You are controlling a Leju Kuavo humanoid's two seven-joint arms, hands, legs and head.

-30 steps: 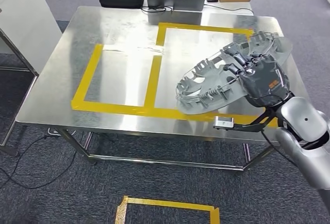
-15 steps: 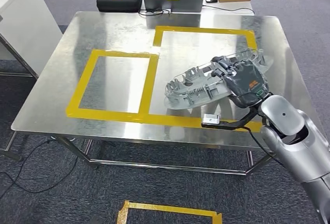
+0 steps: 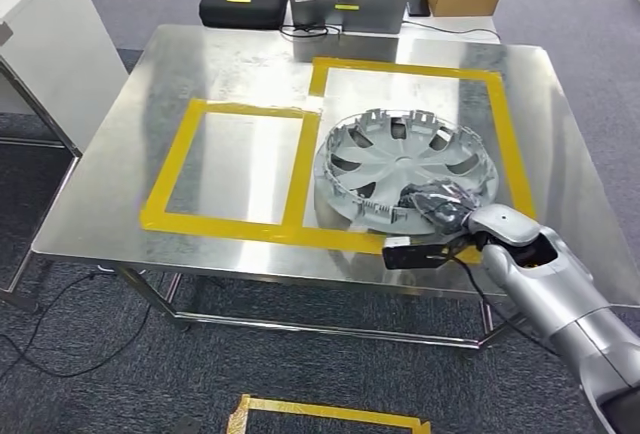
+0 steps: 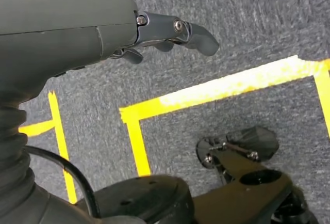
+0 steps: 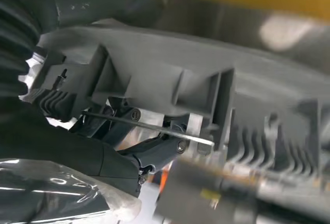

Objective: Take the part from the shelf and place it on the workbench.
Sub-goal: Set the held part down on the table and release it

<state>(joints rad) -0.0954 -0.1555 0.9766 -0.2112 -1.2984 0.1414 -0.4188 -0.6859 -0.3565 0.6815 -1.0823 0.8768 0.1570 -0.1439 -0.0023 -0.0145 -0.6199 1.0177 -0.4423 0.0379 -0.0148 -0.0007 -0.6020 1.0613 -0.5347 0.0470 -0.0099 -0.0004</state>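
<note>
The right hand's dark fingers (image 5: 155, 154) hook under the near rim of the grey wheel cover (image 3: 404, 159), with the thumb above the rim, so the right hand (image 3: 438, 204) grips its edge. The cover lies back side up on the steel workbench (image 3: 226, 64), inside the right-hand yellow tape rectangle (image 3: 411, 59) and just beside the tape strip dividing it from the left one. The left hand (image 4: 171, 30) hangs over grey carpet with yellow floor tape (image 4: 218, 87), its fingers slightly curled and holding nothing.
</note>
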